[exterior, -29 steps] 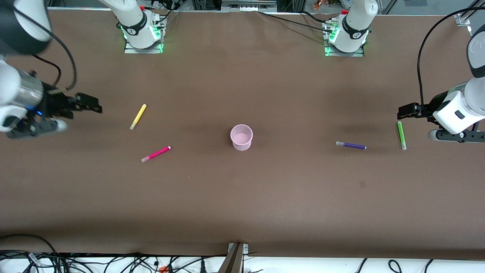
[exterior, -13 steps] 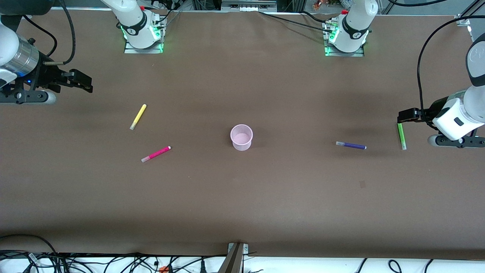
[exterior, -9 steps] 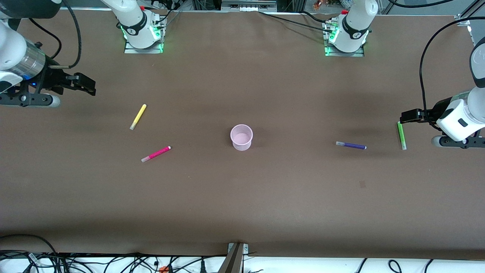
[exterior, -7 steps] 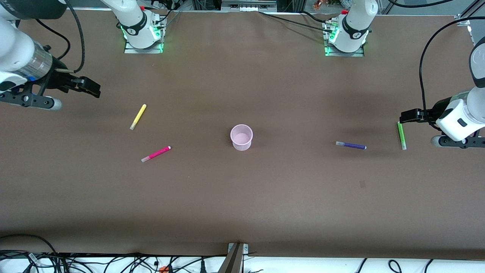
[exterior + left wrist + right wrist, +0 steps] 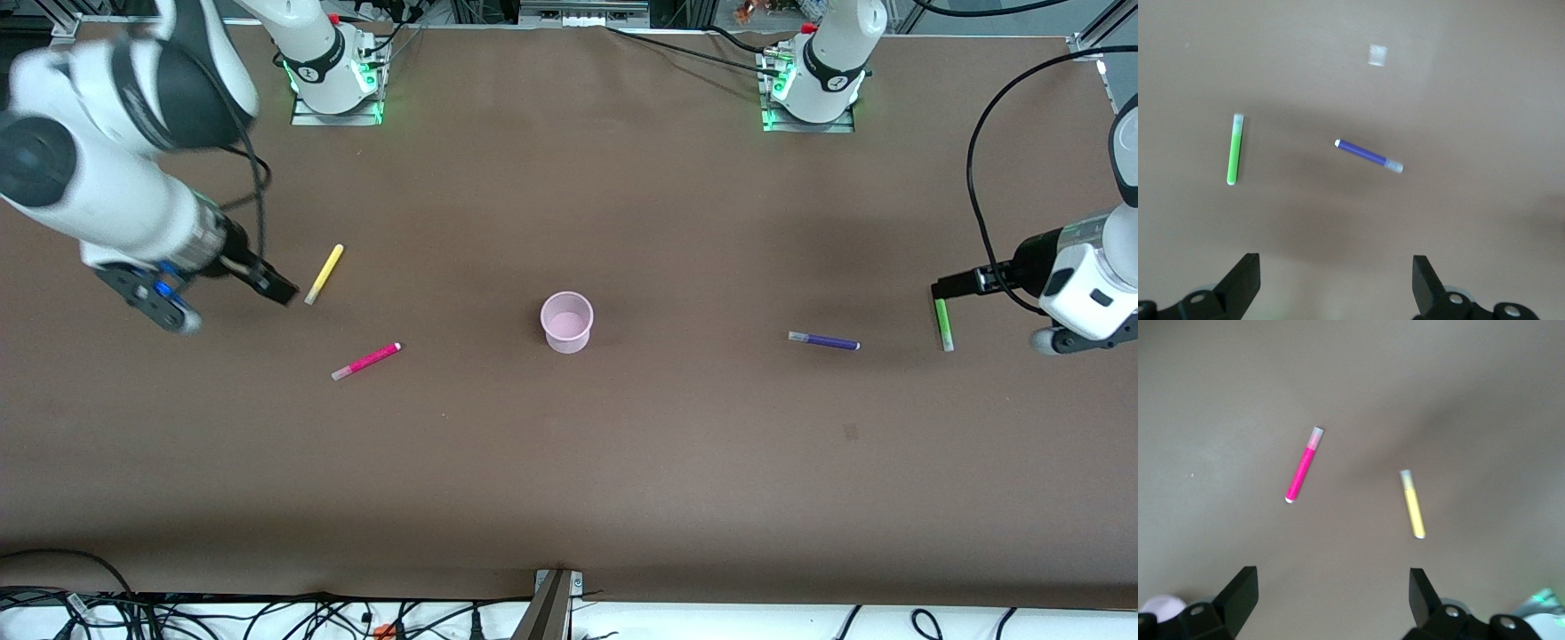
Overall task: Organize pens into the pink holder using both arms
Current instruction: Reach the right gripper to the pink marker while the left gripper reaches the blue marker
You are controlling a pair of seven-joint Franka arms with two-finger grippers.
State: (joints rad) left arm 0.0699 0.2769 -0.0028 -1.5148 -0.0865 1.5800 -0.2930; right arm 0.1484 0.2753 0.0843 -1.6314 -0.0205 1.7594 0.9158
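Observation:
The pink holder (image 5: 566,322) stands upright mid-table. A yellow pen (image 5: 324,274) and a magenta pen (image 5: 365,361) lie toward the right arm's end. A purple pen (image 5: 823,340) and a green pen (image 5: 942,323) lie toward the left arm's end. My right gripper (image 5: 277,289) is open and empty, up beside the yellow pen's pale end. Its wrist view shows the magenta pen (image 5: 1303,467) and the yellow pen (image 5: 1413,504). My left gripper (image 5: 946,285) is open and empty over the green pen's end. Its wrist view shows the green pen (image 5: 1235,149) and the purple pen (image 5: 1368,155).
The brown table (image 5: 569,462) has both arm bases (image 5: 336,80) (image 5: 811,89) along the edge farthest from the camera. A small pale mark (image 5: 850,432) lies on the cover nearer the camera than the purple pen. Cables hang along the nearest edge.
My right arm has swung in from the table's end and come down beside the yellow pen. My left gripper has shifted slightly along the green pen. The pens and the holder have not moved.

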